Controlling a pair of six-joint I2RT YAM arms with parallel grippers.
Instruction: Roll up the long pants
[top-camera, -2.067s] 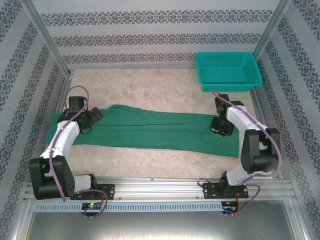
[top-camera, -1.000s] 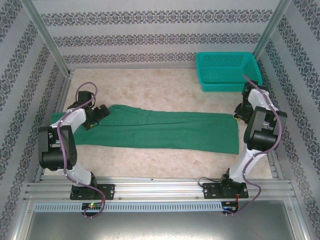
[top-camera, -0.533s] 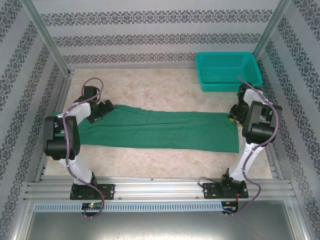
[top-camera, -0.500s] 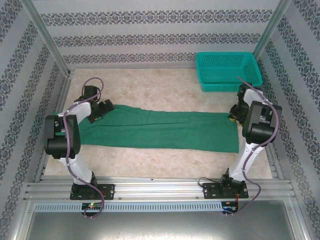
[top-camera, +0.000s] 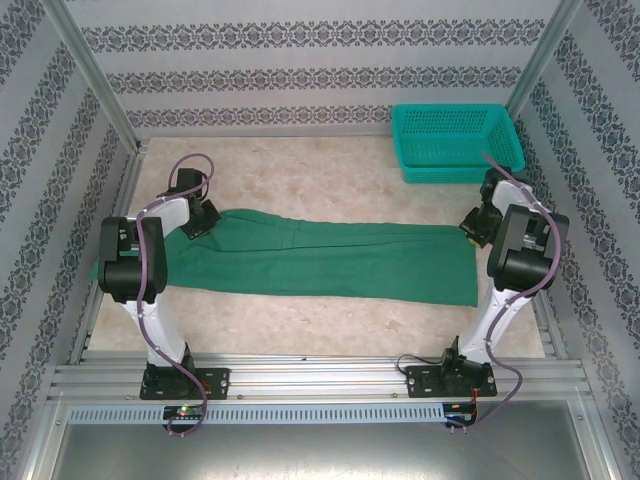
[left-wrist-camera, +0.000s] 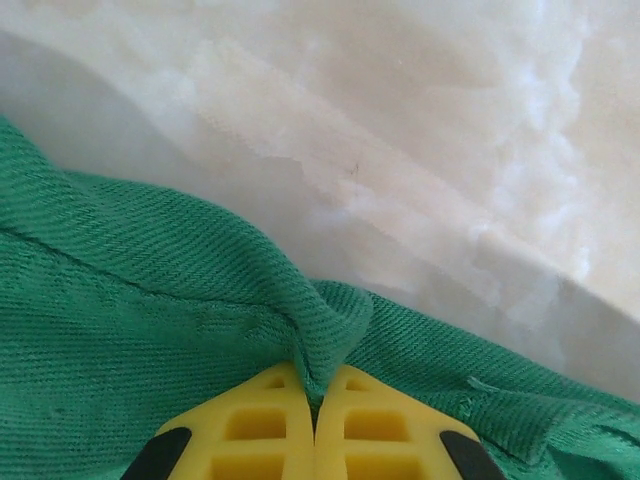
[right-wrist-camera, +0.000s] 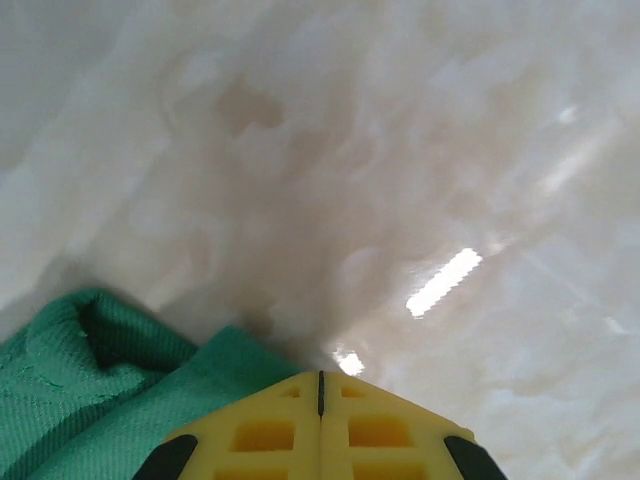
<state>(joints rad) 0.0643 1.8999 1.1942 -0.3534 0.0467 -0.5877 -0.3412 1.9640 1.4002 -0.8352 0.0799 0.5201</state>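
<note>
The long pants (top-camera: 320, 258) are pinched by a fold between the jaws of the left gripper (left-wrist-camera: 315, 398). The jaws of the right gripper (right-wrist-camera: 320, 388) are closed on nothing, with cloth just beside them.

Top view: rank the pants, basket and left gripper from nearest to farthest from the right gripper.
1. pants, their right end beside the right gripper.
2. basket, far right corner.
3. left gripper, across at the left end.

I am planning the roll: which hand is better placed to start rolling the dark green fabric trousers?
Left. The left hand is shut with a fold of the dark green fabric trousers pinched between its yellow fingers. The right hand is shut on nothing; the cloth lies beside it.
</note>
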